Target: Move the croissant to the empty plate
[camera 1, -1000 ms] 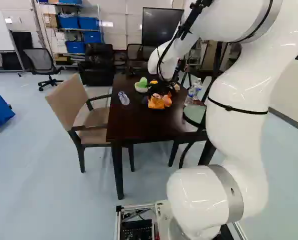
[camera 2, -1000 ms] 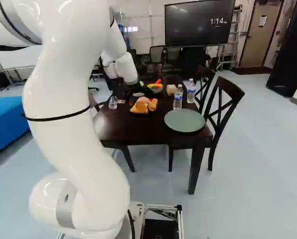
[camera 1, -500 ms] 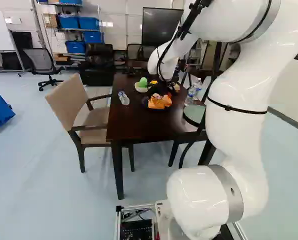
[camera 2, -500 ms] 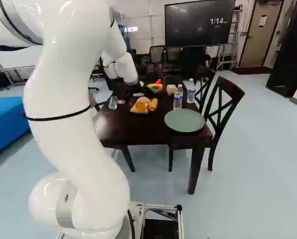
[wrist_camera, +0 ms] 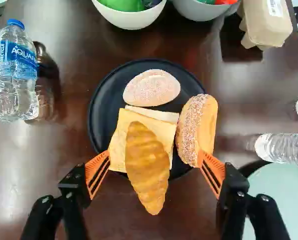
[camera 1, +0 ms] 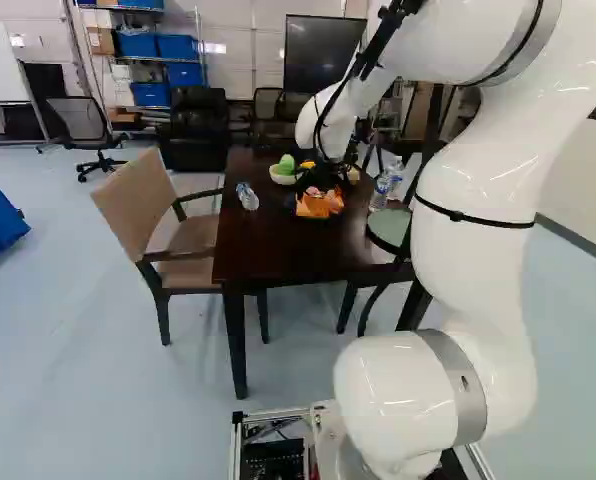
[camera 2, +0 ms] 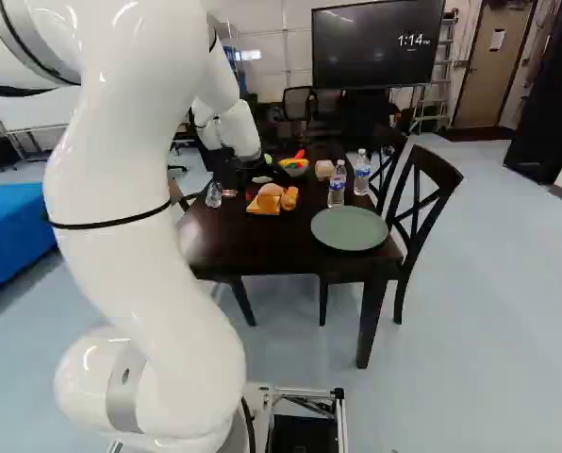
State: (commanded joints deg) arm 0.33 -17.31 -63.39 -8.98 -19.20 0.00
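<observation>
A: So where's the croissant (wrist_camera: pixel 148 172) right now?

B: Under the pincer (camera 1: pixel 320 180), between its fingers — and those are spread wide, with a gap on each side of the croissant. It's lying on a square slice (wrist_camera: pixel 116 137) on the black plate (wrist_camera: pixel 104 95).

A: Cool, what else is around the pincer?

B: Sugar-topped bun (wrist_camera: pixel 204 125) right by one orange pad (wrist_camera: pixel 215 172), speckled oval bun (wrist_camera: pixel 151 87) farther ahead. The green plate (camera 2: pixel 349 236) is off to the outer side of that same finger — handy spot tbh.
</observation>
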